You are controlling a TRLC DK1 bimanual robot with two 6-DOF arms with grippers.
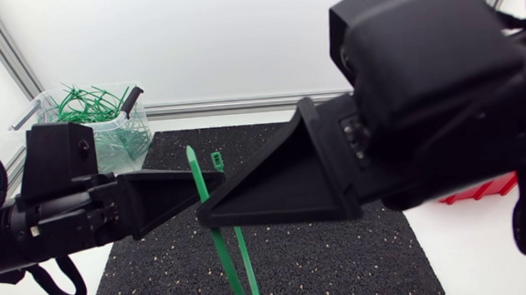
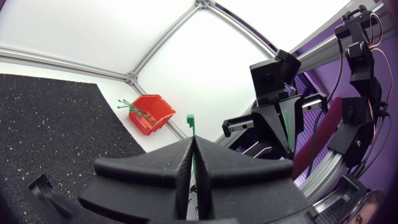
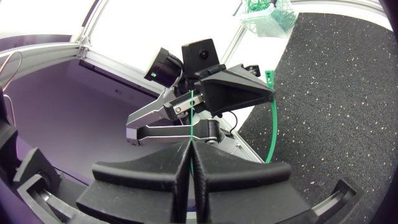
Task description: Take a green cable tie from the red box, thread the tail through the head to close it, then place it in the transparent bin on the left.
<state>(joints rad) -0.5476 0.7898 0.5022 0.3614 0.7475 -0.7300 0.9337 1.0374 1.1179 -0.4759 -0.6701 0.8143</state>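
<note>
- The step in hand is the threading: the tie [image 1: 194, 175] is out of the red box [image 2: 152, 112] and held up over the black mat [image 1: 343, 252], gripped by both arms.
- The left hand [image 1: 206, 192] is clamped on the tie just below its head [image 2: 190, 119]. In the left wrist view the square head stands up past the fingertips, which are pressed together on the strap.
- The right hand [image 1: 214, 214] is clamped on the tail end. Its own wrist view shows a thin green strand [image 3: 191, 115] pinched between the closed fingers and running on ahead of them.
- From above, the two hands meet tip to tip over the mat. The strap hangs below them in a long bend, and both ends rise side by side. The pointed tail is just beside the head, not through it as far as I can tell.
- So the loop is not yet closed, and the transparent bin [image 1: 121, 147], which already holds green ties at the tabletop's far left, must wait.
- The next move calls for fine alignment: the tail tip has to be turned to face the head's slot and pushed through. The left hand must hold the head steady, because the slot is small and the strap is springy.
- The tail is the main risk — it may flex aside and slide past the head rather than enter it.
</note>
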